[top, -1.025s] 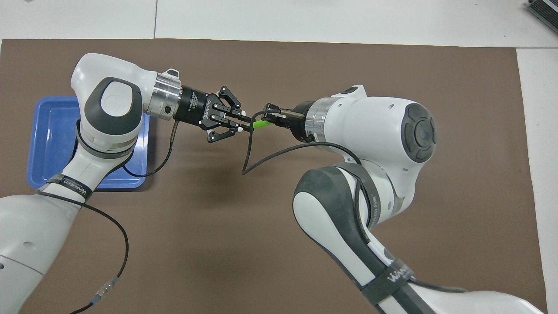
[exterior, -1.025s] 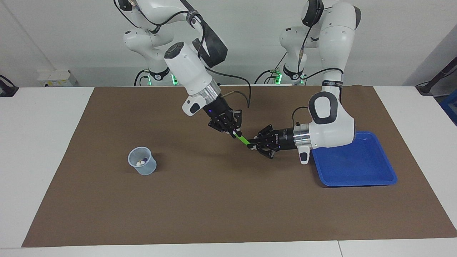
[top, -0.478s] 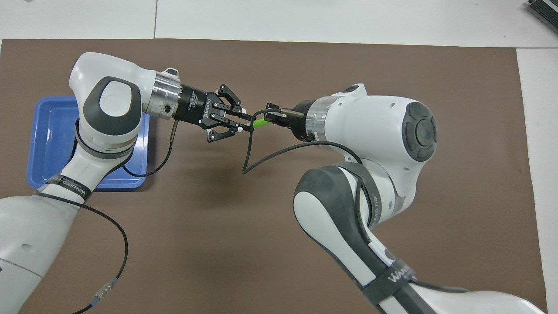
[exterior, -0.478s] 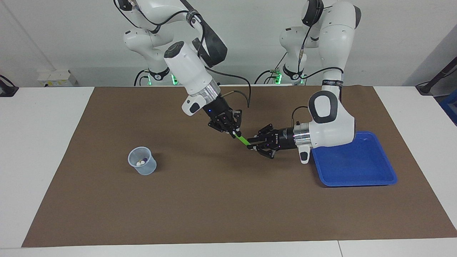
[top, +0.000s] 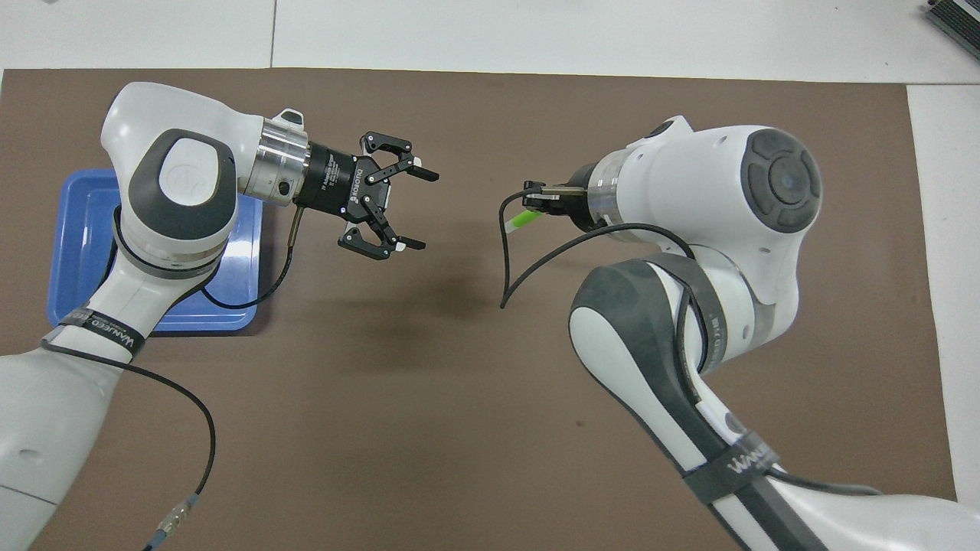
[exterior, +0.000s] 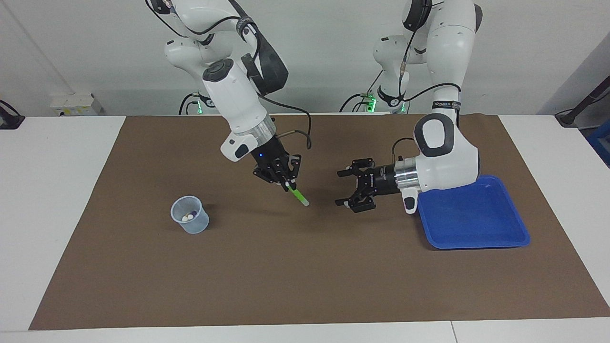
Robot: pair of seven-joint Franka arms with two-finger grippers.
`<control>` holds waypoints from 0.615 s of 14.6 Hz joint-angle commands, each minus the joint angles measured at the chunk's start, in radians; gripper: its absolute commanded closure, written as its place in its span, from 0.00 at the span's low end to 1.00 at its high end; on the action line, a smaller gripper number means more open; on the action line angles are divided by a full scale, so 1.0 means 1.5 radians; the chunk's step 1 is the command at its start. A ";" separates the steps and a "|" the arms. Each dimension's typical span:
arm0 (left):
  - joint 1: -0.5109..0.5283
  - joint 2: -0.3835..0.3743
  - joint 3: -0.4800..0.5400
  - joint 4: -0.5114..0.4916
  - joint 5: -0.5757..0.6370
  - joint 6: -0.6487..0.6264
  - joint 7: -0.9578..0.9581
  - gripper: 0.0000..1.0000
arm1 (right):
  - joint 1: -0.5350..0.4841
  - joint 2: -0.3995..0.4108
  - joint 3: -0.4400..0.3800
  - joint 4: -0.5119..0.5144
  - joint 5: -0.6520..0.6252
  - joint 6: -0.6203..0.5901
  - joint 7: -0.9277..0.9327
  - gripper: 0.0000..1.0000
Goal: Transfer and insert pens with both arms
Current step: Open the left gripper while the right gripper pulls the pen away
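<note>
1. We are seeing the right gripper [exterior: 286, 185] pinching the green pen [exterior: 298, 196] at its upper end; the pen is slanting down from the fingertips, its pale tip lowest, over the brown mat [exterior: 305, 286].
2. We are seeing the left gripper [exterior: 342, 187] with its fingers spread wide and nothing between them, hanging over the mat beside the pen, clearly apart from it.
3. We are noting the blue tray [exterior: 476, 238] lying under the left arm's wrist, toward that arm's end of the table.
4. We are noting the clear cup [exterior: 190, 214] standing well off the right gripper, toward the right arm's end, with pale pen ends showing inside.
</note>
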 commanded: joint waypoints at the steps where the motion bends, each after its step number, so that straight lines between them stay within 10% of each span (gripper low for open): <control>1: -0.004 -0.051 0.007 -0.028 0.128 0.007 0.007 0.00 | -0.027 -0.015 0.003 0.049 -0.104 -0.125 -0.047 1.00; 9: -0.005 -0.065 0.006 -0.028 0.475 0.007 0.226 0.00 | -0.132 -0.076 0.005 0.030 -0.226 -0.232 -0.306 1.00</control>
